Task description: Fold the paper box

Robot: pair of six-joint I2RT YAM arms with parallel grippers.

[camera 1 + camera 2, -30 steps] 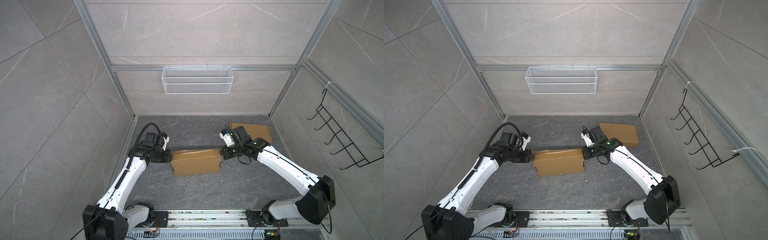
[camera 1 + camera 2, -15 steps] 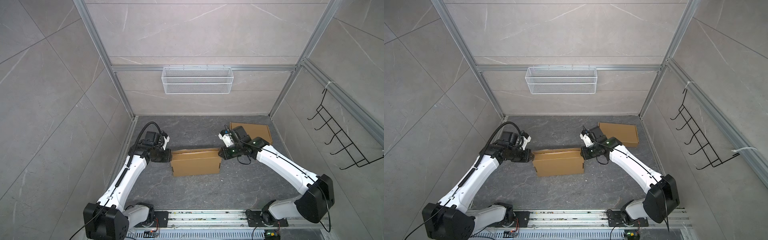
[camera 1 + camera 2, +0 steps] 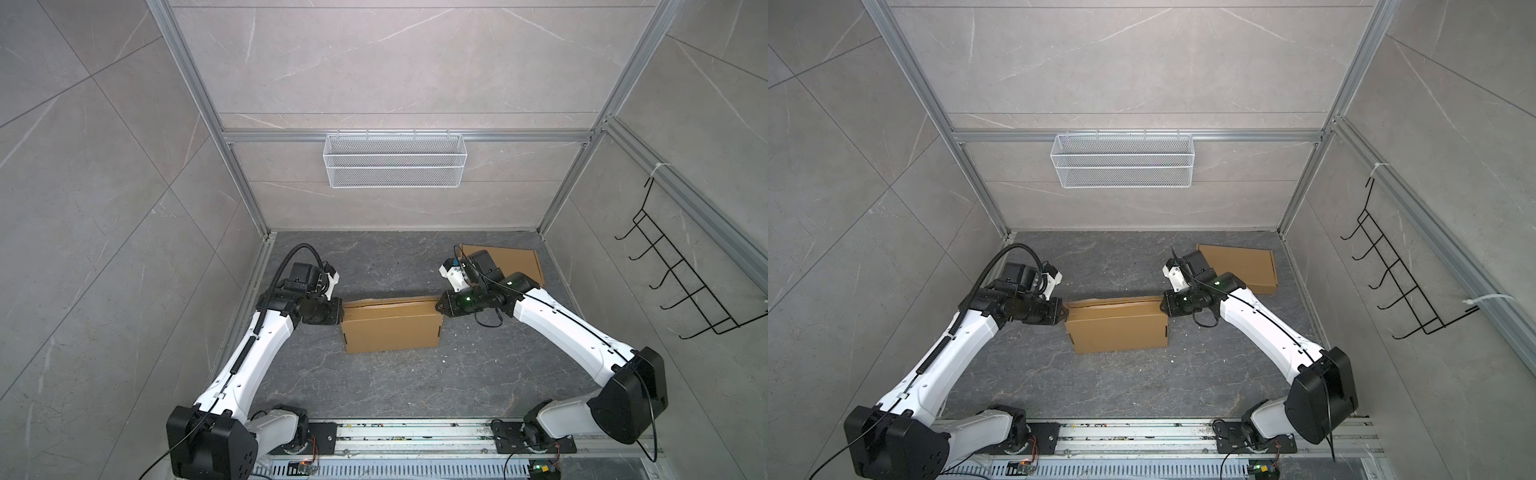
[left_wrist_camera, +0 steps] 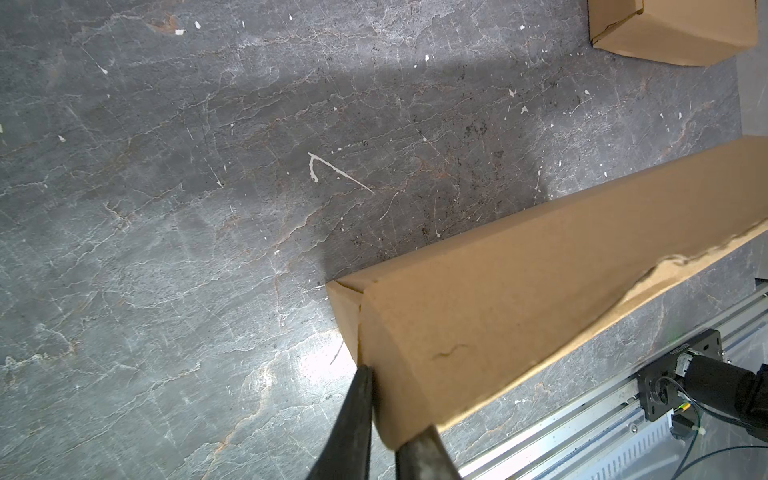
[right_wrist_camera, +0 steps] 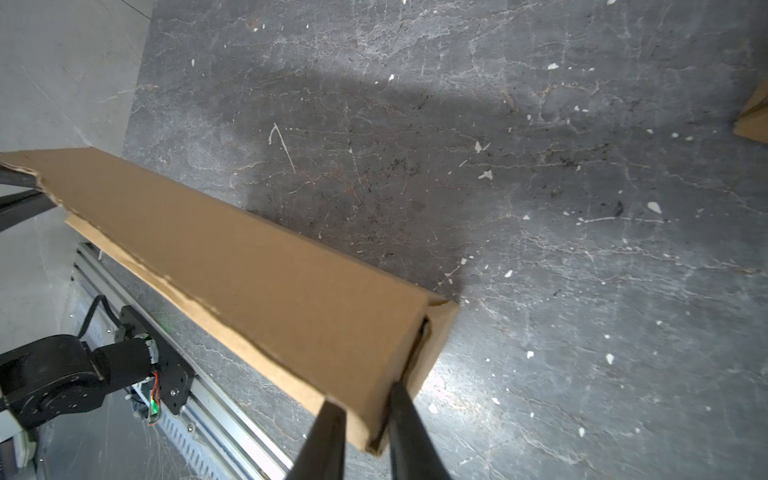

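Starting with the dark grey marbled counter (image 3: 374, 395): it looks hard and smooth, so expect light card to skate across it if you push sideways rather than down.

At its middle, in both top views, sits the brown corrugated cardboard box (image 3: 390, 332) (image 3: 1117, 328), long and shallow, with a narrow folded wall running along its far edge. Judge it as very light, stiff within each panel, and willing to bend only along its scored creases. One long edge of that wall is ragged, so it may tear if you twist it. A flat brown cardboard blank (image 3: 513, 262) lies well apart at the far right.

Your left gripper (image 3: 340, 316) is clenched on the box's left end; the wrist view shows the left gripper (image 4: 390, 409) with its fingers either side of the wall's corner. Your right gripper (image 3: 439, 308) is at the opposite end; in its wrist view the right gripper (image 5: 363, 399) straddles the wall end and has yet to pinch it.

Those ends, close to the crease, are the sound places to hold. Move both together, since uneven pull would likely skew the wall.
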